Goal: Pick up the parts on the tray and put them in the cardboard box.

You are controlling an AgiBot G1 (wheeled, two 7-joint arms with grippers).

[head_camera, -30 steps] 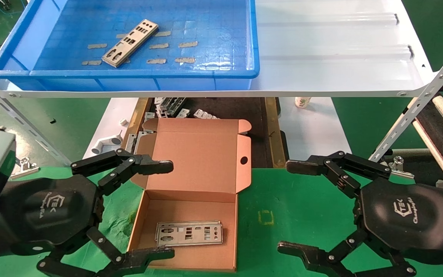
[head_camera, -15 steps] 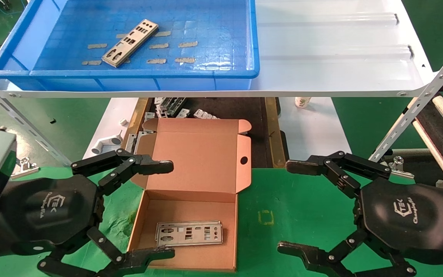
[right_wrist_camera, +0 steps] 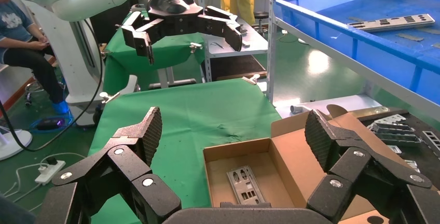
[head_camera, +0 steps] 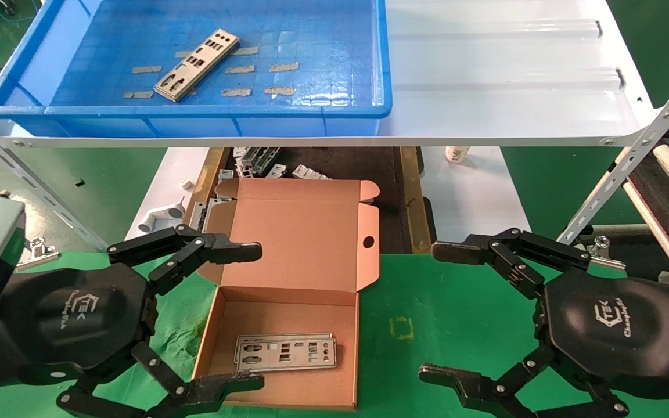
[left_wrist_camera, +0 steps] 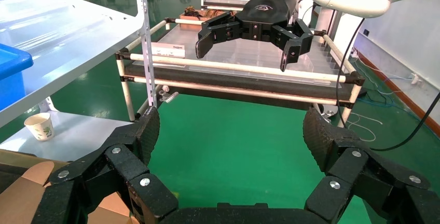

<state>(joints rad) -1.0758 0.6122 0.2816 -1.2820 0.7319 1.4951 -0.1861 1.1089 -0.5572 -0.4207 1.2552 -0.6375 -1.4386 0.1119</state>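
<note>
A silver punched plate (head_camera: pixel 197 64) lies in the blue tray (head_camera: pixel 212 119) on the white shelf at the back left; it also shows in the right wrist view (right_wrist_camera: pixel 392 23). The open cardboard box (head_camera: pixel 288 389) sits on the green mat, lid up, with silver plates (head_camera: pixel 286 352) flat on its floor, also seen in the right wrist view (right_wrist_camera: pixel 244 183). My left gripper (head_camera: pixel 253 316) is open and empty at the box's left side. My right gripper (head_camera: pixel 436 310) is open and empty above the mat to the box's right. Both hover high, apart from the plates.
The white ribbed shelf (head_camera: pixel 503 87) overhangs the area behind the box. Below it a dark tray (head_camera: pixel 346 165) holds small grey brackets. A white pipe fitting (head_camera: pixel 160 217) and a paper cup (head_camera: pixel 456 154) stand on the white surface. Slanted shelf struts (head_camera: pixel 630 168) run at the right.
</note>
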